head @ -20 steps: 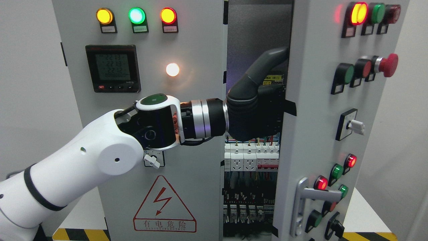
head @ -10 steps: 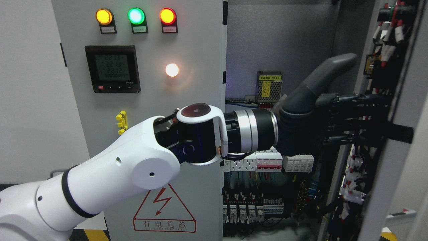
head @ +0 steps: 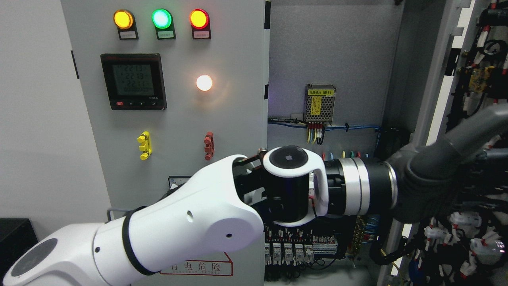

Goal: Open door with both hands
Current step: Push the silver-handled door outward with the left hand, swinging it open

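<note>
grey right cabinet door swung wide, edge-on at far right, long axis vertical. left hand reaches across, dark palm against door's wired inner face; fingers hidden, grip unclear. right hand absent. door lies right of hand.

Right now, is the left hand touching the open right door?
Cannot tell. In the head view the left hand reaches the right door's inner side, but dark wiring hides any contact.

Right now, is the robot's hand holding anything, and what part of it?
The left hand reaches the inner side of the open door at the right, among the wires. Its fingers are hidden there, so whether it grips or just pushes cannot be told.
</note>
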Robot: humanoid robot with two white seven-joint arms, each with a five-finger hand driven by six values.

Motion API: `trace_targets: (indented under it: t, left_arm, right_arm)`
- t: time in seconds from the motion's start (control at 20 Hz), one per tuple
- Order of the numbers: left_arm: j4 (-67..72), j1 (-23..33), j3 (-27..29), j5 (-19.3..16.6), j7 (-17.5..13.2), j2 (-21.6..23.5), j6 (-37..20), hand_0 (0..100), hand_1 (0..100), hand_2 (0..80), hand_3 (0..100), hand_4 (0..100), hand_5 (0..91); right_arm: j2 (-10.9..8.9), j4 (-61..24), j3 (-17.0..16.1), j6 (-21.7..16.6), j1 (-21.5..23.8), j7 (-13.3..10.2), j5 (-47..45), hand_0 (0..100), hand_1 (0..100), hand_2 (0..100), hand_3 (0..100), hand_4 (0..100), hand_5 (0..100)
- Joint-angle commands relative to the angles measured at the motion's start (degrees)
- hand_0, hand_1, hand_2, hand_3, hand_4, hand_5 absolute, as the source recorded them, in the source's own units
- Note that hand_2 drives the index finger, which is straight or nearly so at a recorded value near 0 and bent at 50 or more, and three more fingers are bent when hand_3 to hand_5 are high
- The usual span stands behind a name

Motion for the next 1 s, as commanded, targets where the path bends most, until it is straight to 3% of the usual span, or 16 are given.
trace_targets:
  t: [0.0,0.2,0.4,0.85,0.95]
  left_arm:
    - [9.18,1.50,-0.84,-3.34,0.00,-12.91,-1.28,0,0,0.0,0,0,0.0]
    - [11.28,1.49,-2.42,-3.42,0.17,-13.00,-3.65,0,0,0.0,0,0,0.0]
    - [13.84,1.41,-4.01,-3.25,3.51,-13.00,-7.96,0,0,0.0,0,0,0.0]
    - [13.23,0.88,-3.92,-3.25,3.34,-12.73,-7.88,0,0,0.0,0,0,0.0]
    - [11.48,0.53,-3.48,-3.07,2.55,-10.90,-7.44,0,0,0.0,0,0,0.0]
  right_arm:
    - [0.01,0.00,0.00,-0.03,0.00,-0.01,0.00,0,0,0,0,0,0]
    - [0.01,0.00,0.00,-0.03,0.00,-0.01,0.00,0,0,0,0,0,0]
    - [-0.08,0.09,0.00,-0.03,0.00,-0.01,0.00,0,0,0,0,0,0]
    - [0.01,0.00,0.00,-0.03,0.00,-0.01,0.00,0,0,0,0,0,0]
    - [0.01,0.00,0.00,-0.03,0.00,-0.01,0.00,0,0,0,0,0,0]
